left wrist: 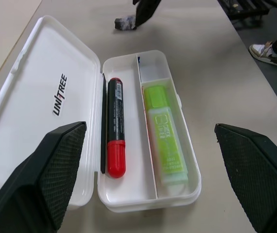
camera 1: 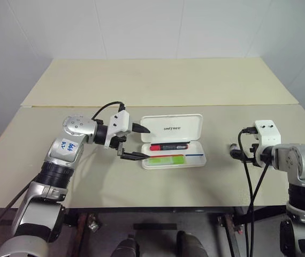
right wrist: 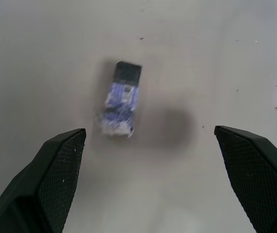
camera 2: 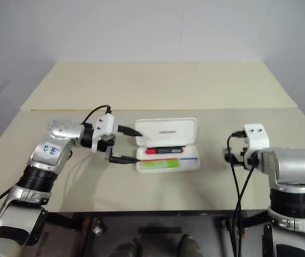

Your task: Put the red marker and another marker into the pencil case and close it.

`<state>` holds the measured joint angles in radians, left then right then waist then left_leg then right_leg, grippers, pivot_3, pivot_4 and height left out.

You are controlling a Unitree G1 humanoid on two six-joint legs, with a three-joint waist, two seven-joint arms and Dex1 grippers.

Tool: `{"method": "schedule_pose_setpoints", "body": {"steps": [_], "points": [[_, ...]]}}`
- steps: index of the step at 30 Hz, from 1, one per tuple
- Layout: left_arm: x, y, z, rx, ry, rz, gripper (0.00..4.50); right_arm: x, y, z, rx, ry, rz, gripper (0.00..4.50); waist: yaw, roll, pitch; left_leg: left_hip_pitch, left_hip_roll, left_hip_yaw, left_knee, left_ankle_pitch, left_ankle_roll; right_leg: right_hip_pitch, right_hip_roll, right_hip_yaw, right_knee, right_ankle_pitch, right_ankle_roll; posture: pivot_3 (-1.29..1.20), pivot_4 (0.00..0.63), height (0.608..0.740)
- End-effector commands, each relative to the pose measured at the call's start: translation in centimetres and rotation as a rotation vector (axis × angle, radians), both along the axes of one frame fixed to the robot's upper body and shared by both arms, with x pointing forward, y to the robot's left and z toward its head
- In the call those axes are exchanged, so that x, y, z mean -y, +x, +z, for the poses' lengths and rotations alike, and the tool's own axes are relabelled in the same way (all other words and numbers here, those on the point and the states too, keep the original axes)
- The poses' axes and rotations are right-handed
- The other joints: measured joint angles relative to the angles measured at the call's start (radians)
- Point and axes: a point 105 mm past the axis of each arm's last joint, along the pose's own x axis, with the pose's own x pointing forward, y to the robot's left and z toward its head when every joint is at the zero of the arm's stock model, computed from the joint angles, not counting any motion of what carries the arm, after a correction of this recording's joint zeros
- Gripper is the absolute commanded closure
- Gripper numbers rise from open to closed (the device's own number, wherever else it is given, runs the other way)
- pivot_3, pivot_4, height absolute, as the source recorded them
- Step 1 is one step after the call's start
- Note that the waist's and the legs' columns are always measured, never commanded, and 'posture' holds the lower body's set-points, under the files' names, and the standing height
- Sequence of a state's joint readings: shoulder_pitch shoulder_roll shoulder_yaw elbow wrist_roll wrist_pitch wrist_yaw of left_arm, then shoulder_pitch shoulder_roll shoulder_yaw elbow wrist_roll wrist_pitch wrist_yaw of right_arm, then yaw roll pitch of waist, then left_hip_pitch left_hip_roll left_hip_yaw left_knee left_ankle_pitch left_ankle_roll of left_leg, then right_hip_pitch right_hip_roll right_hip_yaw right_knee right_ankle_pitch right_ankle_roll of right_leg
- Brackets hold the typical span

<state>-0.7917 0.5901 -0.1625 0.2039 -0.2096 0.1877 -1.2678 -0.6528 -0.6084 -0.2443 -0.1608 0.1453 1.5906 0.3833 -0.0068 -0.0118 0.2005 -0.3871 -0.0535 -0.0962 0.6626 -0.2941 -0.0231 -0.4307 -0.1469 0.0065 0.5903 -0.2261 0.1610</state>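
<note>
At the left end of the open case, the left gripper [camera 1: 136, 142] hangs well above the table with its two black fingers spread as wide as they go, nothing between them, pointing toward the case at its 3 o'clock. In the left wrist view the fingers frame the white hard-plastic hinged pencil case [left wrist: 48, 58] end-on.

Contents, read from the tray:
- red marker, short and thick, dark barrel with red cap [left wrist: 114, 127], lies in the compartment next to the hinge.
- flat lime-green highlighter [left wrist: 166, 133] lies in the outer compartment, beyond the divider.
- Lid folded fully back, flat on the cream tabletop [camera 1: 158, 80], lettering up.

Both markers are therefore in; picking up the small lump and then the closing appear to remain.

The right gripper [right wrist: 148, 165], well apart at the case's 3 o'clock, is also fully spread and empty, aimed down at a small dark grey-and-purple lump [right wrist: 121, 99] on the table. Apparently the next item to pick up.

Handling judgement: case looks light, rigid and smooth, so it will likely skate on the table if pushed sideways. The lid is thin and probably flexes a little; the hinge is the weak point. Best purchase seems to be the lid's far long edge, at 12 o'clock from the tray: hook under it near the middle, swing it over, then press down on the front lip to latch. Bracing the tray may be needed.
</note>
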Motion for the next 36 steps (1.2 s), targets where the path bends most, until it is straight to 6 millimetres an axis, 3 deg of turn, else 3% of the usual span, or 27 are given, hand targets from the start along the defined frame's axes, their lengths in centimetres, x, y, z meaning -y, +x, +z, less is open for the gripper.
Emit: {"method": "schedule_pose_setpoints", "body": {"steps": [1, 10, 11, 15, 23, 27, 30, 36], "points": [[-0.4, -0.4, 1.0, 0.041, -0.025, 0.012, 0.0, 0.2, 1.0, 1.0, 0.047, 0.018, -0.018, 0.02, 0.0, 0.0, 0.0, 0.0, 0.0, 0.0, 0.0, 0.0, 0.0, 0.0, 0.0, 0.0, 0.0, 0.0, 0.0, 0.0, 0.15, 0.74], [-1.0, -0.8, 1.0, 0.046, -0.025, 0.039, 0.0, -0.1, 2.0, -0.1, 0.017, 0.028, -0.029, 0.02, 0.002, 0.0, 0.0, 0.0, 0.0, 0.0, 0.0, 0.0, 0.0, 0.0, 0.0, 0.0, -0.001, 0.0, 0.0, 0.0, 0.15, 0.74], [-1.1, -0.8, 1.0, 0.048, -0.025, 0.043, 0.0, 0.1, 2.1, -0.5, 0.009, 0.029, -0.035, 0.19, 0.002, 0.0, 0.0, 0.0, 0.0, 0.0, 0.0, 0.0, 0.0, 0.0, 0.0, 0.0, -0.001, 0.0, 0.0, 0.0, 0.15, 0.74], [-1.4, -1.0, 1.1, 0.052, -0.021, 0.048, 0.0, 0.4, 2.2, -1.4, -0.006, 0.027, -0.052, 1.25, 0.001, 0.0, 0.0, 0.001, 0.0, 0.0, 0.0, 0.0, 0.0, 0.001, 0.0, 0.0, 0.0, 0.0, 0.0, 0.0, 0.15, 0.74], [-1.6, -1.1, 1.2, 0.06, -0.012, 0.052, 0.0, -0.1, 2.0, -1.9, -0.017, 0.032, -0.029, 4.02, 0.001, 0.0, 0.0, 0.002, 0.0, 0.0, 0.0, 0.001, 0.0, 0.001, 0.0, 0.0, 0.0, 0.0, 0.0, 0.0, 0.15, 0.74], [-1.5, -1.1, 1.2, 0.062, -0.014, 0.048, 0.0, 0.2, 2.0, -1.4, -0.007, 0.018, -0.017, 4.12, 0.001, -0.001, 0.0, 0.001, 0.0, 0.0, 0.0, 0.001, 0.0, 0.002, 0.0, 0.0, 0.0, 0.001, 0.0, 0.0, 0.15, 0.74], [-1.3, -1.0, 1.3, 0.063, -0.014, 0.043, 0.0, 0.4, 2.1, 0.0, 0.047, -0.045, 0.058, 4.12, 0.003, -0.001, 0.0, 0.001, 0.0, 0.0, 0.0, 0.001, 0.0, 0.002, 0.0, 0.0, 0.0, 0.001, 0.0, 0.0, 0.15, 0.74], [-1.3, -1.0, 1.1, 0.057, -0.01, 0.036, 0.0, -2.1, 0.0, 2.9, 0.111, -0.187, 0.513, 4.12, 0.002, 0.001, 0.001, -0.001, 0.0, 0.0, -0.001, 0.0, 0.001, 0.002, 0.0, 0.0, -0.004, 0.001, 0.001, 0.0, 0.15, 0.74]]}}
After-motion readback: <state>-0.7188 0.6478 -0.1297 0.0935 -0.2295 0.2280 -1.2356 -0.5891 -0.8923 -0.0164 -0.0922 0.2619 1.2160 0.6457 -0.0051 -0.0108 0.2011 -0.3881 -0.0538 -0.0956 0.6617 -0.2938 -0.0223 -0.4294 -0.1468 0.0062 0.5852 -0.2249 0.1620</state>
